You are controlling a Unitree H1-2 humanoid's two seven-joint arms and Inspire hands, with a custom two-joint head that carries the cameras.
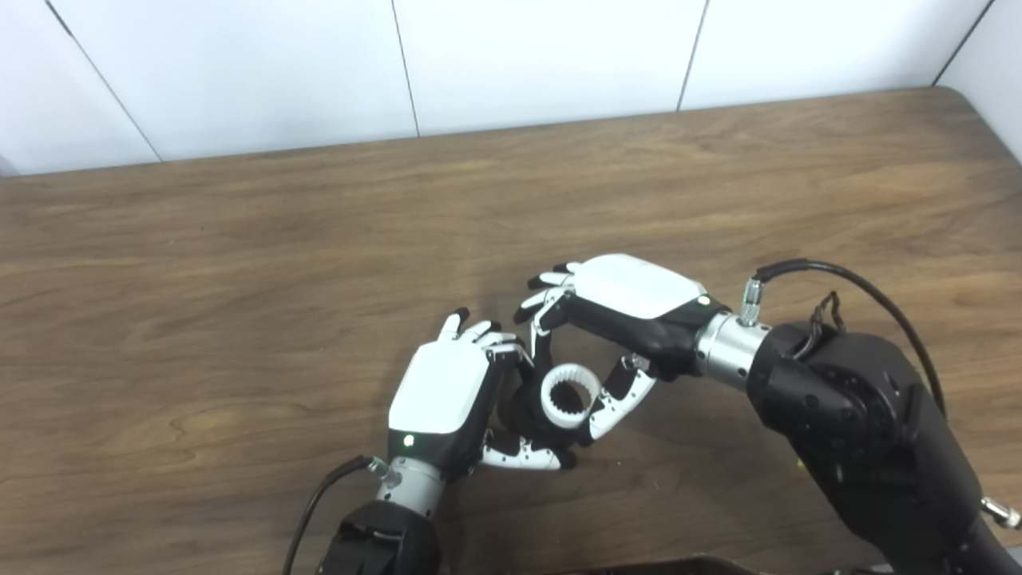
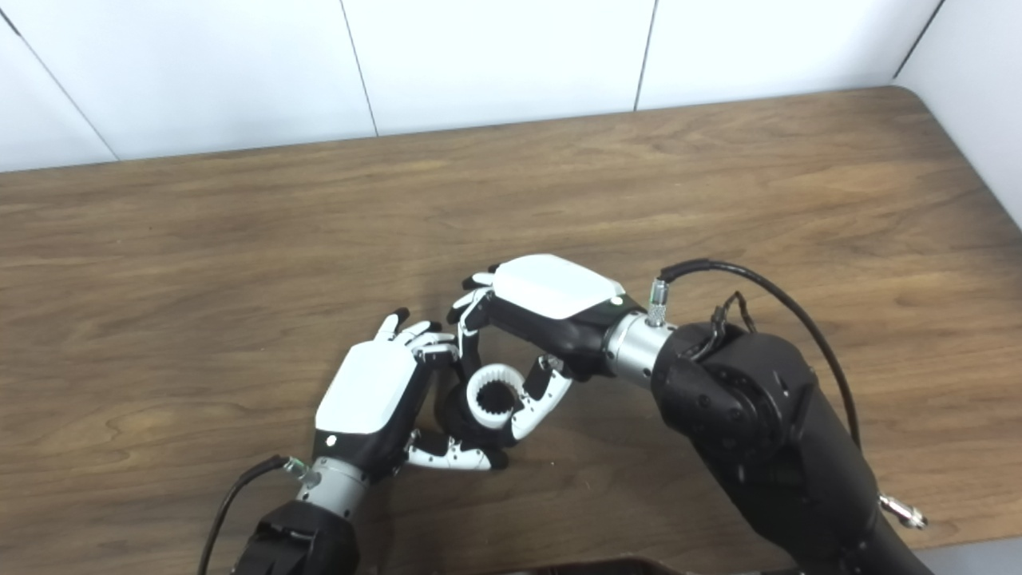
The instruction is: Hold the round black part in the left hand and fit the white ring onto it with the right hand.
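Both hands meet low over the brown wood-grain table (image 1: 239, 239), near its front edge and a little left of centre. The left hand (image 1: 443, 391), white-backed with a green light glowing near the wrist, is wrapped around the round black part (image 1: 527, 411): its fingers (image 1: 479, 331) curl over the far side and its thumb (image 1: 523, 458) hooks underneath, so most of that dark part is hidden inside the grip. Right against it sits the white toothed plastic ring (image 1: 570, 394), its opening turned up toward the cameras, notches visible around the inner wall and darkness in the bore. The ring touches the black part; whether it is fully seated, I cannot tell from here.

The right hand (image 1: 631, 307) reaches in from the right, palm down, white shell on top. Its fingers (image 1: 543, 307) bend down at the far side of the ring while its thumb (image 1: 619, 399) presses in from the near right side, pinching the ring between them. The two hands are fingertip to fingertip above the ring. A black cable (image 1: 838, 279) loops up from the right wrist's silver collar, and another black cable (image 1: 319, 495) trails off the left wrist.
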